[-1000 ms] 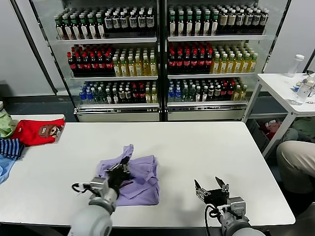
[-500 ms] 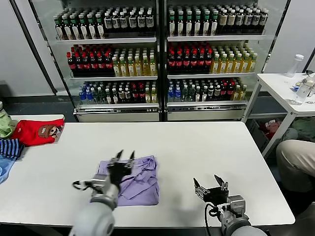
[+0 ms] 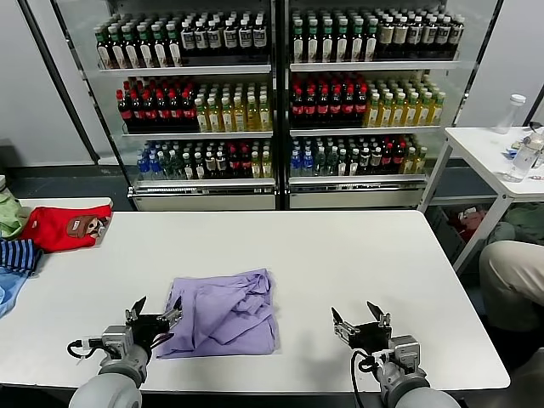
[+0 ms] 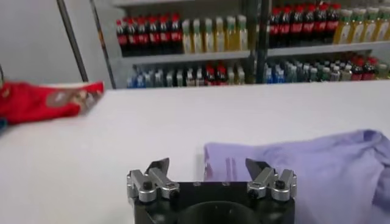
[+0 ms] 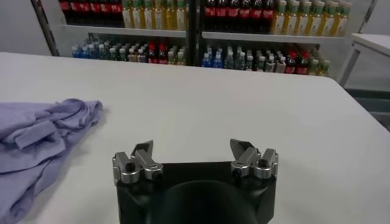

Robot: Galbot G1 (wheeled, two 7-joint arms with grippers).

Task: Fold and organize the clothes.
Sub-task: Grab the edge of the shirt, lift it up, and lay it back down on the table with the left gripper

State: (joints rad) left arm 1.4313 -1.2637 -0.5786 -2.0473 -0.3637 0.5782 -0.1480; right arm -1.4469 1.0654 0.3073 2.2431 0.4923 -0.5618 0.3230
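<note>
The lavender T-shirt [image 3: 223,312] lies folded in a rough rectangle on the white table [image 3: 340,255], its right side wrinkled, a bit of pinkish print showing at its left edge. My left gripper [image 3: 155,308] is open and empty at the near left edge of the shirt, just off its lower left corner. In the left wrist view the shirt [image 4: 317,167] lies just past the open left gripper [image 4: 209,164]. My right gripper [image 3: 360,313] is open and empty near the table's front edge, well right of the shirt. The right wrist view shows the right gripper [image 5: 192,146] over bare table and the shirt [image 5: 42,137] off to the side.
A red garment [image 3: 64,228], a green one and a striped blue one [image 3: 17,255] lie on the table's far left end. Drink coolers [image 3: 272,102] stand behind the table. A small white side table [image 3: 493,144] with bottles and a seated person's knee [image 3: 510,276] are at the right.
My left gripper let go of the shirt's raised corner, which now lies flat, and drew back toward the near left edge. The right gripper has barely moved.
</note>
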